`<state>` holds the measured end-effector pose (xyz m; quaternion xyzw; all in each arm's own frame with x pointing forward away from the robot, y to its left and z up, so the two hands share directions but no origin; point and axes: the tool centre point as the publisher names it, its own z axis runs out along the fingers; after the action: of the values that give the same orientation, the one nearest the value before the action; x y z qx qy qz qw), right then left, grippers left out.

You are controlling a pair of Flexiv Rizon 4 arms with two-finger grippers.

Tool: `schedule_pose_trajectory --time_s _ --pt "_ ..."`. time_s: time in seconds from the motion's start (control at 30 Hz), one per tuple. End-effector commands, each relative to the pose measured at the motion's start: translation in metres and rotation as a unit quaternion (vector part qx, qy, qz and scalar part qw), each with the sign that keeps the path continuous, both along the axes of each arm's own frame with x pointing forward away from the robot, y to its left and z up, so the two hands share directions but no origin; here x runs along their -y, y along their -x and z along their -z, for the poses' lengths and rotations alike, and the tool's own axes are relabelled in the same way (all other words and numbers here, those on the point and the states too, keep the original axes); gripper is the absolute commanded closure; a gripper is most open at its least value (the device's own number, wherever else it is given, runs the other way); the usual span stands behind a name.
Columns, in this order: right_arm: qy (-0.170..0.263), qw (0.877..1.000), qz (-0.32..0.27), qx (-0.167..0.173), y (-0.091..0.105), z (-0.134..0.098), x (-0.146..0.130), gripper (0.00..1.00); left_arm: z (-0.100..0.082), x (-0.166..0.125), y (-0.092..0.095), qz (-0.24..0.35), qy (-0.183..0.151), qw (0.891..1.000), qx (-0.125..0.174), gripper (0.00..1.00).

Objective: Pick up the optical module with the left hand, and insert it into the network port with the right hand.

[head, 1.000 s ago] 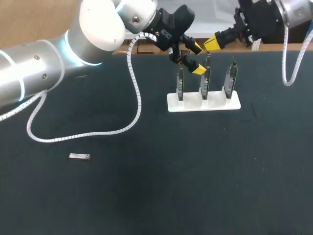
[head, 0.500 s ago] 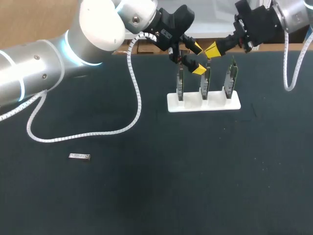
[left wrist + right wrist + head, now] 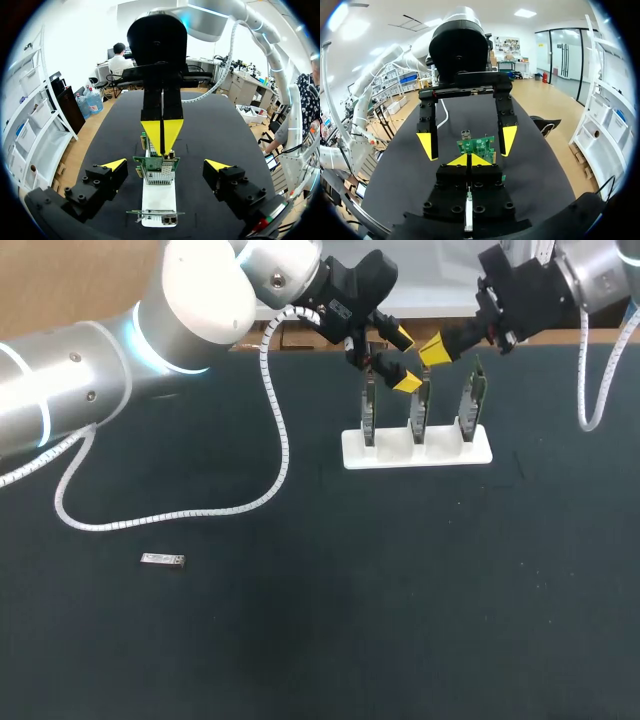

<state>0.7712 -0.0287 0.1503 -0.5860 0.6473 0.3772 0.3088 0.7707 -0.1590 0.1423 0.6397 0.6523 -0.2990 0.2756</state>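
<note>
The optical module (image 3: 163, 560), a small silver bar, lies alone on the black table (image 3: 330, 640) at the left, far from both grippers. A white stand (image 3: 415, 448) holds three upright green boards. My left gripper (image 3: 403, 360) hangs open beside the top of the middle board (image 3: 420, 405). In the left wrist view that gripper (image 3: 166, 165) has the board (image 3: 160, 167) ahead, between its spread tips. My right gripper (image 3: 433, 350) is shut, with nothing seen in it. Its tips (image 3: 161, 137) point down at that board's top edge. In the right wrist view, that gripper (image 3: 469, 160) faces the board (image 3: 477, 145).
The left arm's white coiled cable (image 3: 270, 460) drapes over the table left of the stand. The left board (image 3: 369, 410) and right board (image 3: 472, 395) flank the middle one closely. The table's far edge runs just behind the stand.
My right gripper has come down and slightly toward the middle board's top, still shut. The left arm and the module have not moved.
</note>
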Motion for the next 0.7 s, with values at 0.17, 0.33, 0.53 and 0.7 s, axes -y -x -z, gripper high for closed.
schedule_pose_trajectory --time_s 0.17,0.33,0.53,0.7 --pt "0.008 1.0 0.0 0.001 0.0013 0.0049 0.0009 1.0 0.0006 0.0003 -0.0012 0.001 0.0 1.0 0.0 0.0" --pt "0.007 1.0 0.0 -0.003 0.0008 0.0067 0.0006 1.0 0.0006 0.0003 -0.0012 0.001 0.0 1.0 0.0 0.0" --pt "0.007 1.0 0.0 -0.008 0.0001 0.0092 0.0016 1.0 0.0006 0.0003 -0.0012 0.001 0.0 1.0 0.0 0.0" --pt "0.008 1.0 -0.001 -0.009 -0.0005 0.0101 0.0015 1.0 0.0006 0.0003 -0.0012 0.001 0.0 1.0 0.0 0.0"
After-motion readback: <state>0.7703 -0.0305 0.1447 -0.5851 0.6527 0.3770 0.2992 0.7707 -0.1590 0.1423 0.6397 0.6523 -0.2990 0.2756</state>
